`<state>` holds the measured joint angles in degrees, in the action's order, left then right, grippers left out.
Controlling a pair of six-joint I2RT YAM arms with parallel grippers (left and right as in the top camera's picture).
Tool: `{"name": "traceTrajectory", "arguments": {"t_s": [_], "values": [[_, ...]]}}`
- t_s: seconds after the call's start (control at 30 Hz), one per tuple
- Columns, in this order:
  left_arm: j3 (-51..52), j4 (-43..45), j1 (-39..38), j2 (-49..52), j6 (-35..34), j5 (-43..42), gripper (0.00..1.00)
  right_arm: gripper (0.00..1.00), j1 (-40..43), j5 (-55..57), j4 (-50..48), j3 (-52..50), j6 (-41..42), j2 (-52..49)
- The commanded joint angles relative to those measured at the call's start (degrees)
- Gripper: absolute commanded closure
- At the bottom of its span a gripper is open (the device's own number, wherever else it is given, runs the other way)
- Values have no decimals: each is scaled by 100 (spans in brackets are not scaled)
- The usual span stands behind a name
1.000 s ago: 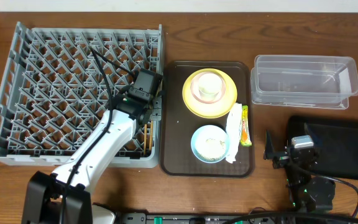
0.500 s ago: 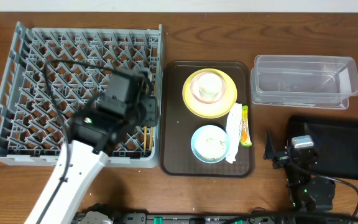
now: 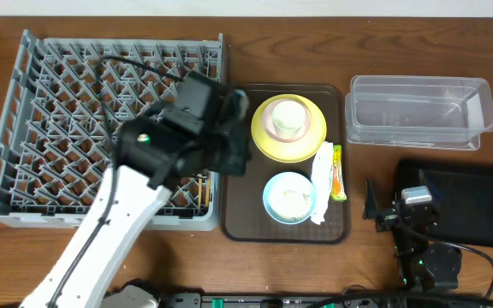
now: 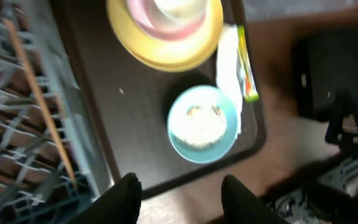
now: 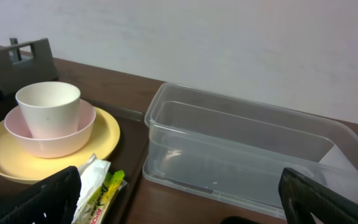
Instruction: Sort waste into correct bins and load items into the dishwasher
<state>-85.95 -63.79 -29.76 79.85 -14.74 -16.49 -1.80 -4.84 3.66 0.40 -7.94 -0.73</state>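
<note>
Jaws released and empty, the left gripper (image 4: 185, 202) moves towards the light blue round bowl (image 4: 182, 146) of white rice scraps (image 4: 197, 121) on the dark brown rectangular tray (image 4: 135, 106), presumably to grasp it, thin wooden chopsticks (image 3: 204, 190) lie in the grey pegged plastic rack (image 3: 24, 212), and the right gripper (image 5: 179, 202) idles fully open.

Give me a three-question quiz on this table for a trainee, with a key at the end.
1. True or false: the white cup stands in the pink bowl, which sits on the yellow plate.
2. What does the blue bowl hold? A: nothing. B: white food scraps. C: water.
3. Fill in the blank: the chopsticks lie in the grey ____.

Key:
1. True.
2. B.
3. rack.
</note>
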Motion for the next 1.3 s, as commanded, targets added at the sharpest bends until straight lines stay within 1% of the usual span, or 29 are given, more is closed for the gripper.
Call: {"name": "traceTrajectory", "arguments": {"t_s": [0.0, 0.2, 0.33, 0.4, 0.53, 0.67, 0.8, 0.9, 1.1, 1.27], "values": [[61, -13, -365, 330, 76, -85, 54, 1, 11, 31, 26, -9, 81, 24], [61, 144, -1019, 1128, 50, -87, 54, 1, 11, 31, 24, -9, 81, 24], [61, 286, -1320, 1386, -24, -90, 54, 1, 11, 31, 24, -9, 81, 24], [61, 463, -1609, 1552, -37, -87, 54, 1, 11, 31, 24, -9, 81, 24], [61, 732, -1928, 1731, -83, -83, 55, 1, 11, 31, 24, -9, 81, 24], [61, 955, -2181, 1993, -310, -13, 55, 1, 11, 31, 24, -9, 81, 24], [61, 977, -2273, 2216, -726, 592, 56, 1, 11, 31, 24, -9, 81, 24], [61, 1027, -2271, 2337, -767, 671, 56, 1, 11, 31, 24, -9, 81, 24], [61, 1185, -2273, 2522, -1060, 669, 56, 1, 11, 31, 26, -9, 81, 24], [63, 1252, -2282, 2785, -1093, 669, 56, 1, 11, 31, 24, -9, 81, 24]]}}
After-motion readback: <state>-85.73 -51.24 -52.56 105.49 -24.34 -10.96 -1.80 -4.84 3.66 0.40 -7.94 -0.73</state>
